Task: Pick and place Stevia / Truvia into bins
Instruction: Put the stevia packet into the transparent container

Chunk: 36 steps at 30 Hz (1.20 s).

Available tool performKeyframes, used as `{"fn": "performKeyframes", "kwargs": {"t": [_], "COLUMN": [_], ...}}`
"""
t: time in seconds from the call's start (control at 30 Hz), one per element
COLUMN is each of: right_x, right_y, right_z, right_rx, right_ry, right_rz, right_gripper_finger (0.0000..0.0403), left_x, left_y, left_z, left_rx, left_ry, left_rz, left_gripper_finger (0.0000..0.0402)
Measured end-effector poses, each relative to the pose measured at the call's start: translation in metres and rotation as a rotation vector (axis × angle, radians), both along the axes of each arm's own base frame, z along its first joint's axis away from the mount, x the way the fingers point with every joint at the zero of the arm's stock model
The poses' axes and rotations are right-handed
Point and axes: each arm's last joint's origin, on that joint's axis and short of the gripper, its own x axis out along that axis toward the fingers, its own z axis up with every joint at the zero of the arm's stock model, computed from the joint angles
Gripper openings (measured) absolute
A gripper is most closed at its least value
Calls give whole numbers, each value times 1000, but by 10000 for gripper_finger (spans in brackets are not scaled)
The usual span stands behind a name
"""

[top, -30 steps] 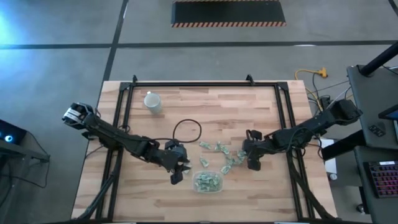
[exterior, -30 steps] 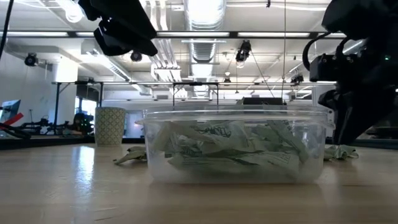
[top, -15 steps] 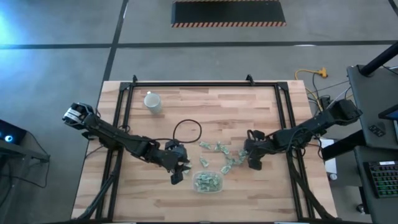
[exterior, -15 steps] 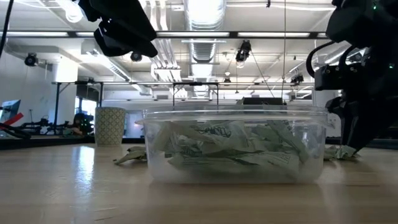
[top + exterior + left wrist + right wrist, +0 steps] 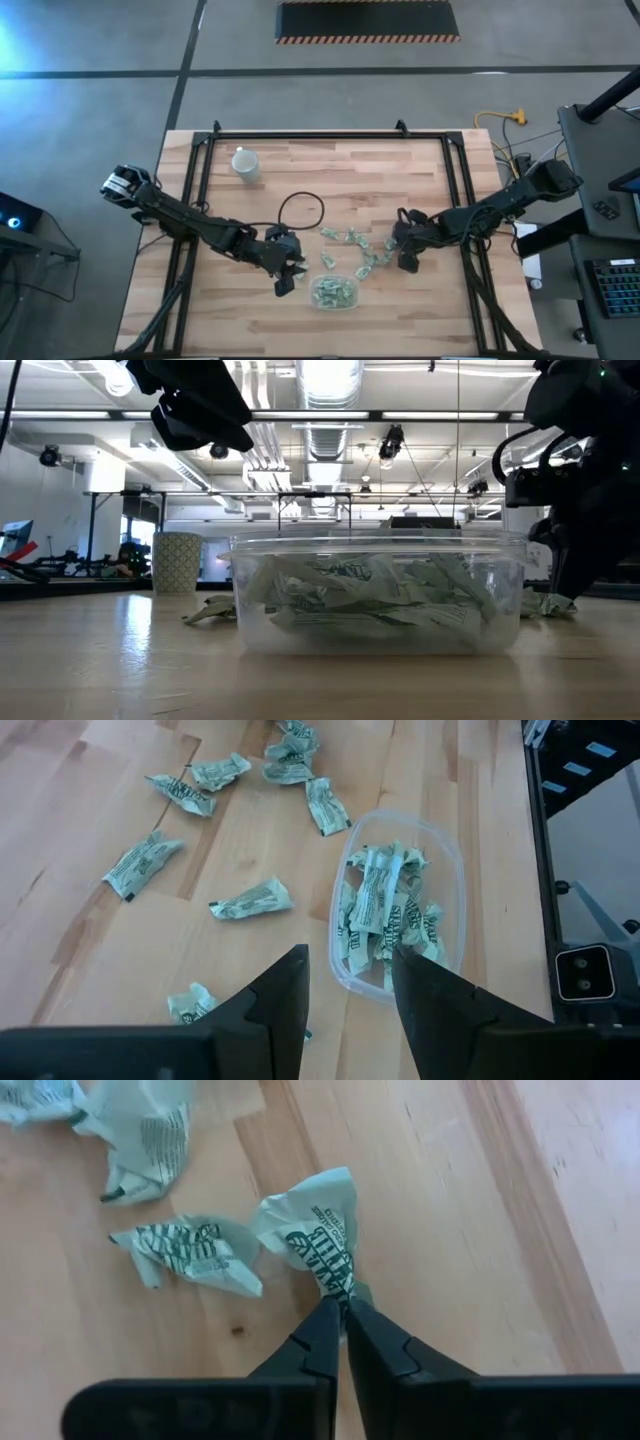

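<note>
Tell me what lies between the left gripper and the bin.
In the left wrist view, bare wood only separates the left gripper from the bin; the nearest loose sachet lies off to the side.

right gripper [image 5: 340, 1330] | easing toward the loose sachets, fingertips pinching one sachet [image 5: 318, 1235] | apparently barely lifting

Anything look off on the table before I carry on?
Nothing spilled or damaged. The loose sachets on the table are crumpled rather than flat. The right pincer pinches one sachet by its very end, a thin hold. The bin sits upright, partly filled.
</note>
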Motion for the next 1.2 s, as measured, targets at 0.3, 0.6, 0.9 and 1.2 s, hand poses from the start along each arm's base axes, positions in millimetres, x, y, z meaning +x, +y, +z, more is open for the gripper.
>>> {"fn": "performKeyframes", "kwargs": {"t": [0.3, 0.6, 0.9, 1.2], "right_x": [26, 59, 63, 79], "right_y": [10, 38, 48, 84], "right_z": [36, 91, 107, 89], "right_rx": [73, 149, 181, 285], "right_ry": [-135, -509, -589, -672], "right_rz": [11, 154, 182, 272], "right_gripper_finger": [9, 9, 9, 9], "left_x": [-1, -8, -14, -14], "left_y": [0, 4, 6, 6], "left_z": [-2, -19, -33, -33], "left_rx": [8, 34, 2, 3], "left_ry": [17, 98, 136, 134], "left_rz": [0, 8, 55, 58], "left_gripper_finger": [128, 128, 128, 128]}}
